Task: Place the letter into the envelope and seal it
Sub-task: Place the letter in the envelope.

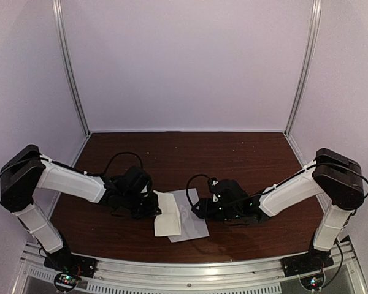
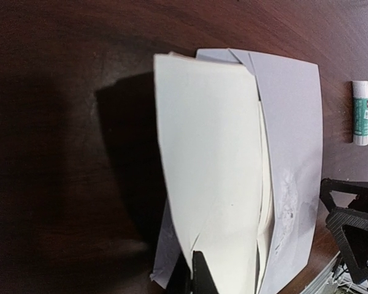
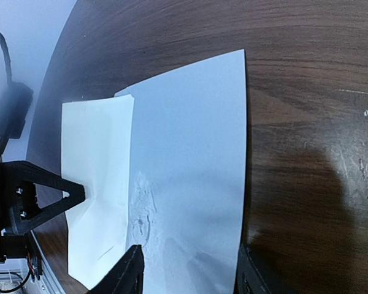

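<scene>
Papers lie overlapped on the dark wooden tabletop (image 1: 172, 153), a little to the 6 o'clock side of its middle, between the two arms. The letter (image 1: 167, 214), the brighter cream-white sheet, takes the 9 o'clock side of the pair. The envelope (image 1: 195, 228), greyer and lavender-tinted, lies flat under it and reaches out toward 3 o'clock. As far as the views show, the letter rests across the envelope's 9 o'clock part rather than inside it.

The left claw (image 1: 153, 205) meets the letter at its 9 o'clock edge and is clenched on that edge. In the left wrist view two dark fingers show pinched together at 6 o'clock of the frame. The sheet runs away from them, bowed and lifted enough to throw a shadow on the wood at 9 o'clock.

The right claw (image 1: 199, 208) comes in from 3 o'clock and hangs over the envelope, released, its jaws apart and gripping nothing. In the right wrist view its fingers (image 3: 127, 274) sit at 6 o'clock of the frame, one over the lavender paper, the other at the paper's edge. Whether they touch the paper cannot be told.

A rough whitish smear (image 3: 141, 214) marks the envelope just beside the letter's edge. A glue stick (image 2: 360, 113), white with a green label, lies on its side on the tabletop at 3 o'clock in the left wrist view, apart from the envelope.
</scene>
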You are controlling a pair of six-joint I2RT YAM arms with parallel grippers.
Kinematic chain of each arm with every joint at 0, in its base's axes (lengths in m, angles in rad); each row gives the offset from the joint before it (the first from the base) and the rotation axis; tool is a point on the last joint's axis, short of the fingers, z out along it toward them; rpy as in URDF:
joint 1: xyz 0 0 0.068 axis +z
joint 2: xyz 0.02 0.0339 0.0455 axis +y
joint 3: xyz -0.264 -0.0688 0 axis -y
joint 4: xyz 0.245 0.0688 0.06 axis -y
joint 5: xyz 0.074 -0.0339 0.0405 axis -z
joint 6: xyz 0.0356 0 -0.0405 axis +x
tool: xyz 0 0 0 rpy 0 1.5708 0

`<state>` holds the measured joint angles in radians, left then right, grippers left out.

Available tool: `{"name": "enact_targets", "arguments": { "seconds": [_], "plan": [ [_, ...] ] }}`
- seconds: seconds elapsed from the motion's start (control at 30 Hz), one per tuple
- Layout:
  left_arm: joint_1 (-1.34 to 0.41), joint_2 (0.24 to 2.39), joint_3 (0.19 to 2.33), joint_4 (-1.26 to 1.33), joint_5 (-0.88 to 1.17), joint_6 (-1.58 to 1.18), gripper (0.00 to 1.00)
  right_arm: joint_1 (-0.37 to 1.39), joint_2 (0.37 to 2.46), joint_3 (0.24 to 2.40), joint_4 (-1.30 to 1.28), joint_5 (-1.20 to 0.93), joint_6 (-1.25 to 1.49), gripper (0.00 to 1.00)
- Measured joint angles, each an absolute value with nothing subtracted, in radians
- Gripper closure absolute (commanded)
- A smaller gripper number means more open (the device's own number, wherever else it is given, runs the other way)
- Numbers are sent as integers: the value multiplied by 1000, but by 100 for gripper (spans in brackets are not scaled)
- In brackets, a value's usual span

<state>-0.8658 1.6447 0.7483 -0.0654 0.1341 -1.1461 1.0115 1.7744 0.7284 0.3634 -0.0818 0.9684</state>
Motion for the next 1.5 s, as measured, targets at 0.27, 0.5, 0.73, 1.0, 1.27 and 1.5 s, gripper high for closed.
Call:
{"name": "enact_targets", "arguments": {
  "seconds": [0.27, 0.5, 0.73, 1.0, 1.27, 1.5],
  "plan": [
    [-883, 1663, 764, -53, 134, -1153, 100, 1013, 1774, 729, 363, -81, 968, 48],
    [-890, 1670, 788, -80, 115, -1142, 100, 1018, 1755, 728, 329, -66, 960, 43],
    [-893, 1670, 795, -102, 99, -1117, 100, 1046, 1640, 734, 196, -22, 884, 45],
    [-894, 1670, 797, -108, 97, -1104, 100, 1092, 1639, 813, 181, -43, 810, 62],
    [-894, 1670, 797, -107, 97, -1101, 100, 1126, 1801, 898, 224, -141, 781, 75],
    [-894, 1673, 797, -107, 97, -1101, 100, 1129, 1864, 939, 244, -184, 764, 75]
  ]
}}
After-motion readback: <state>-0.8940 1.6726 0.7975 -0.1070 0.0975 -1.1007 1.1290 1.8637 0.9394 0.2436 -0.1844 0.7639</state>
